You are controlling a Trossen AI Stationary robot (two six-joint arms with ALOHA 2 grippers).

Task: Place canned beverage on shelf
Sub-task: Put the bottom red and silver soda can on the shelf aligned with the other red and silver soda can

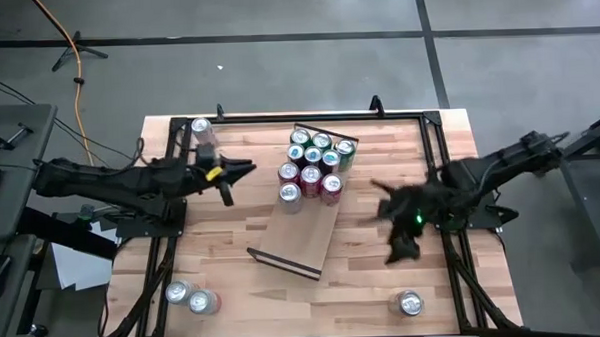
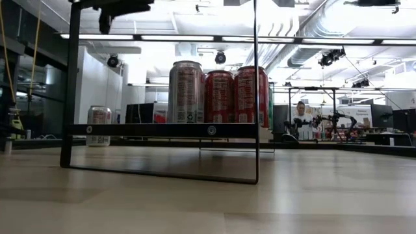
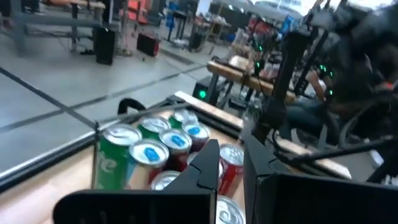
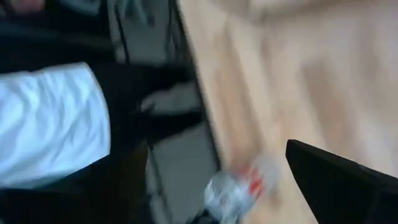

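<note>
1. The tabletop [image 1: 234,291] carries the shelf [image 1: 300,234], a light board lying on a diagonal; its long axis runs from the near rail [image 1: 283,262] back toward the far right.
2. The low view shows the cluster of cans [image 1: 314,166] standing upright above the rail; the high view shows they crowd the shelf's far end.
3. The right gripper [image 1: 403,247] hovers with fingers spread wide, empty, above a lone can [image 1: 411,304]; its wrist view shows that can [image 4: 233,186] blurred.
4. The left gripper [image 1: 242,171] is clenched, empty, just left of the cluster.
5. Other cans sit apart: one at the far-left corner [image 1: 202,129], two near-left [image 1: 189,296].
</note>
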